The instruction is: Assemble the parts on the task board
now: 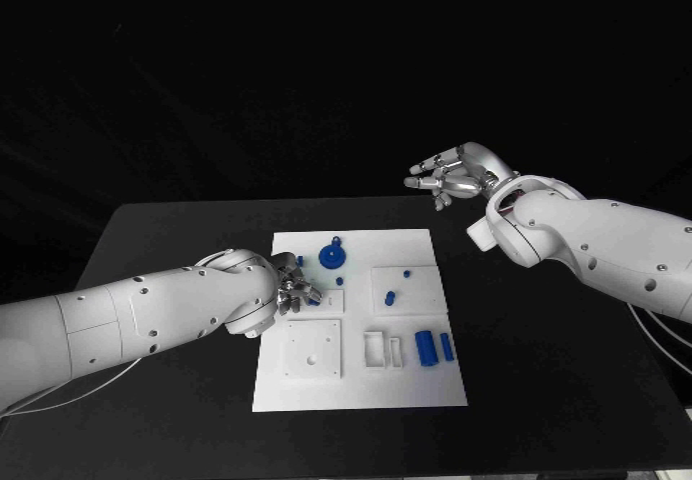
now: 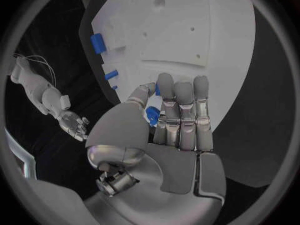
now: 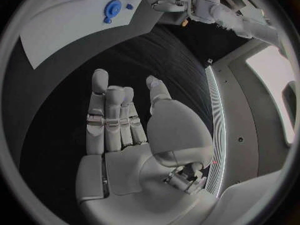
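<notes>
Black counter (image 1: 173, 230), white task board (image 1: 361, 390); left hand (image 1: 296, 288) pinching a blue part (image 2: 152, 116); right hand (image 1: 454, 172) raised, fingers apart, holding nothing.

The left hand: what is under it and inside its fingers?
The left hand hovers over the task board near its left edge. The left wrist view shows a small blue part between thumb and fingers. The board surface directly beneath the hand is covered.

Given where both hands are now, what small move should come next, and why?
Probably the left hand should lower the small blue part its fingers hold toward the task board, over which it hovers. The right hand is open, off beyond the board.
</notes>
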`<state>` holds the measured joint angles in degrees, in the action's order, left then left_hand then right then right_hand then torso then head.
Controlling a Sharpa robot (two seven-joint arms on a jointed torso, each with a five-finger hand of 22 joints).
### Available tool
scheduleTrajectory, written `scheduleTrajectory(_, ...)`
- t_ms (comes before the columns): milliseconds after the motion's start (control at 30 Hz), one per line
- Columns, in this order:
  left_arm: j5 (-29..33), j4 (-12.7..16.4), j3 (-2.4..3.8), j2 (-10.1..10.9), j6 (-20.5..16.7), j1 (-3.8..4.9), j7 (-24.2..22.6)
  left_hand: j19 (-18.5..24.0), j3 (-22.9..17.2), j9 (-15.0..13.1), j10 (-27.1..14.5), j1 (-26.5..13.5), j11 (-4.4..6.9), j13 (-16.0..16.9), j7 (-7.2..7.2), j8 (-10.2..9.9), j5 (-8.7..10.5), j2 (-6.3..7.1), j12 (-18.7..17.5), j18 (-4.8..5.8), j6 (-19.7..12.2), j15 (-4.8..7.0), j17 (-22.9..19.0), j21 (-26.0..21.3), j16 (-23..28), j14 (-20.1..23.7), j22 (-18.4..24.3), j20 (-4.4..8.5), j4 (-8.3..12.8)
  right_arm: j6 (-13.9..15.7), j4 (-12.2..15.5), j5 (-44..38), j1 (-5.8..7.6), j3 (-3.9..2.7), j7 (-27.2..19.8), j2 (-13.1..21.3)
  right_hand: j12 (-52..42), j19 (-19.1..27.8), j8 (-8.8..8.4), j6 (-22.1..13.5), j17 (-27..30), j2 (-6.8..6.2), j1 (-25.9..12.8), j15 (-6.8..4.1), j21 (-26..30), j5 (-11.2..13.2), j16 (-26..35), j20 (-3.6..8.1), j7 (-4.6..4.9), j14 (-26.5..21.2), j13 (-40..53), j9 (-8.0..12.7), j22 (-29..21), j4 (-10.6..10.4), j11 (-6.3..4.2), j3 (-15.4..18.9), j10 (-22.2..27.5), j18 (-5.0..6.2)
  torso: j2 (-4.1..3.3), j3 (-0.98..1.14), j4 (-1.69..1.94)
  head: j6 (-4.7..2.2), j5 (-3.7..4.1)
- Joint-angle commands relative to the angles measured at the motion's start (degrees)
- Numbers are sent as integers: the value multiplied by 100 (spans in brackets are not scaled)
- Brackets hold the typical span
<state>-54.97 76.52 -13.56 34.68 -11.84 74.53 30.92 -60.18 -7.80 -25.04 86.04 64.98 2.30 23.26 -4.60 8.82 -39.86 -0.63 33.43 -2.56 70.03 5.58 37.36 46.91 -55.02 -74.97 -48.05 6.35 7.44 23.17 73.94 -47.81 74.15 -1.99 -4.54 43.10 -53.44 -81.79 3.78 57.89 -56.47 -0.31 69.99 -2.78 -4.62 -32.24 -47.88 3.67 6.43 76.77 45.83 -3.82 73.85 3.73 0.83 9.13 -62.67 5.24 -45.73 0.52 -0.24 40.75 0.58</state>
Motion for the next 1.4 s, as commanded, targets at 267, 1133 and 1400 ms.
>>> scheduleTrajectory(267,-24,-14,-16,-21,343,-22,-15,-52,-362,43,67,-31,219,43,616,-12,20,-94,151,54,827,7,-3,14,-90,-75,-15,20,364,-124,-10,43,1,-2,1,-33,16,-10,-18,-9,9,10,-51,-1,36,-88,-10,13,13,-60,-10,5,-9,-22,-3,-46,47,-25,-2,0,7,5,30)
scheduleTrajectory(1133,-121,-78,-16,-33,430,-22,-31,-644,-391,-185,65,-180,263,283,692,176,79,-220,540,120,935,24,129,-1241,-414,-100,-1384,23,259,-191,-9,106,1,-2,18,-27,12,-6,-19,-3,16,17,-68,-1,35,-104,-7,14,12,-65,-6,6,-11,-10,-3,-74,51,-27,3,-4,7,6,17)
scheduleTrajectory(1400,-197,-84,-16,-37,385,-22,-39,-820,-392,-248,65,-159,266,358,706,215,111,-231,599,133,945,28,126,-1678,-499,-101,-1935,29,202,-209,-8,106,0,-2,20,-29,12,-6,-19,-3,16,17,-68,-1,35,-104,-7,14,12,-65,-6,6,-11,-10,-3,-74,51,-27,3,-4,9,16,18)
